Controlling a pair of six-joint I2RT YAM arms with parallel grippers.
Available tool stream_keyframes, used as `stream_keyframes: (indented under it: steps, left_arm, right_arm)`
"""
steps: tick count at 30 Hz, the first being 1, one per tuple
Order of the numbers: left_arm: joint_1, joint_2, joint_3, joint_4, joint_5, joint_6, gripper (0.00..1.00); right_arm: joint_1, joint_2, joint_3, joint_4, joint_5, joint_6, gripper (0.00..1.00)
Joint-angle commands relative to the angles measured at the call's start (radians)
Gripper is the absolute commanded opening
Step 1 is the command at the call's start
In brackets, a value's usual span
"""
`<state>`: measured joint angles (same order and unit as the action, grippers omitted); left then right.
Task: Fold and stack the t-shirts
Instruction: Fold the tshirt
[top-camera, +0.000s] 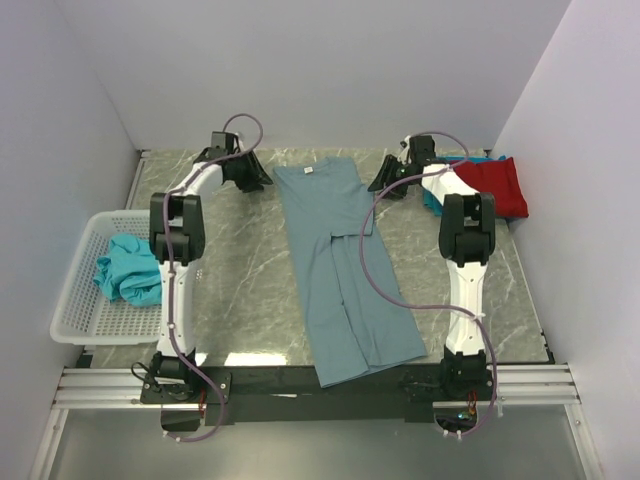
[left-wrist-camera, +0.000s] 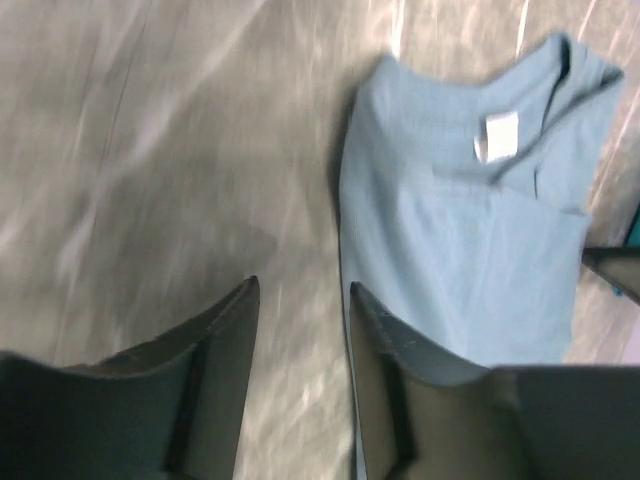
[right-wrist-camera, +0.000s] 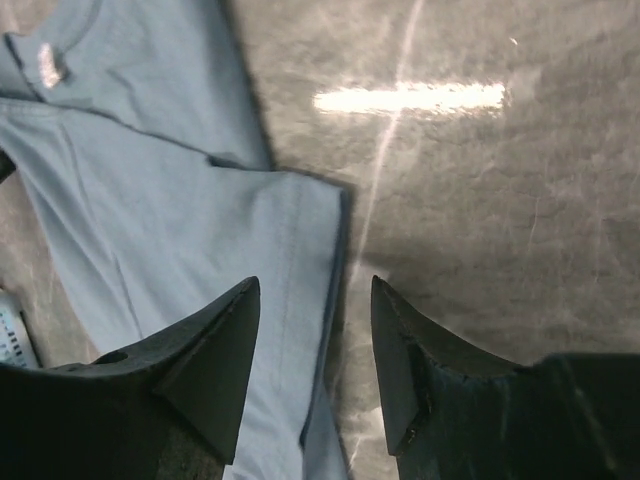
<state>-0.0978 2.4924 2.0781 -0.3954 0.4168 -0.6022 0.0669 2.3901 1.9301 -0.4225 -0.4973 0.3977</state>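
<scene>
Right now, the big blue-grey t-shirt (top-camera: 345, 270) lies in the middle of the grey stone table (top-camera: 250, 280). Its sides are folded in, so it makes one long strip. The neck is at the far end, and the bottom end reaches over the near edge of the table. A small white tag (left-wrist-camera: 497, 137) shows inside the neck.

The left gripper (left-wrist-camera: 300, 300) is at the far end of the table, just beside the left side of the shirt, near the neck. Its two fingers are a little way apart. Only bare table shows between them, so it holds nothing. One finger is over the edge of the cloth.

The right gripper (right-wrist-camera: 313, 300) is on the other side of the shirt, just beside its right edge. Its fingers are apart too, a bit wider, and they hold nothing. The edge of a folded-in sleeve shows in the gap below them. I cannot tell if the fingers touch the cloth.

A red t-shirt (top-camera: 495, 185) lies folded in the far right corner. A bit of teal cloth (top-camera: 432, 200) peeks out from under its left side.

On the left sits a white basket (top-camera: 75, 295). A teal t-shirt (top-camera: 128, 272) lies in it, all crumpled up.
</scene>
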Motion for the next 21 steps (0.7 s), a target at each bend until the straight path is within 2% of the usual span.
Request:
stream_keyframes:
  steps: [1, 5, 14, 18, 21]
  left_arm:
    - [0.012, -0.211, -0.108, 0.047, -0.001, 0.089, 0.48]
    - [0.012, -0.467, -0.242, 0.085, -0.036, 0.142, 0.53]
    - [0.012, -0.993, -0.784, 0.21, -0.023, 0.173, 0.55]
    - [0.01, -1.128, -0.984, 0.172, -0.061, 0.243, 0.55]
    - [0.01, -1.208, -1.093, 0.144, -0.151, 0.297, 0.56]
  right_arm:
    - [0.008, 0.04, 0.049, -0.024, 0.006, 0.055, 0.55]
    - [0.01, 0.064, 0.082, -0.032, -0.001, 0.087, 0.53]
    - [0.013, 0.109, 0.098, -0.055, -0.04, 0.118, 0.44]
    - [0.013, 0.118, 0.101, -0.05, -0.047, 0.128, 0.32]
    - [0.013, 0.119, 0.104, -0.047, -0.043, 0.135, 0.23]
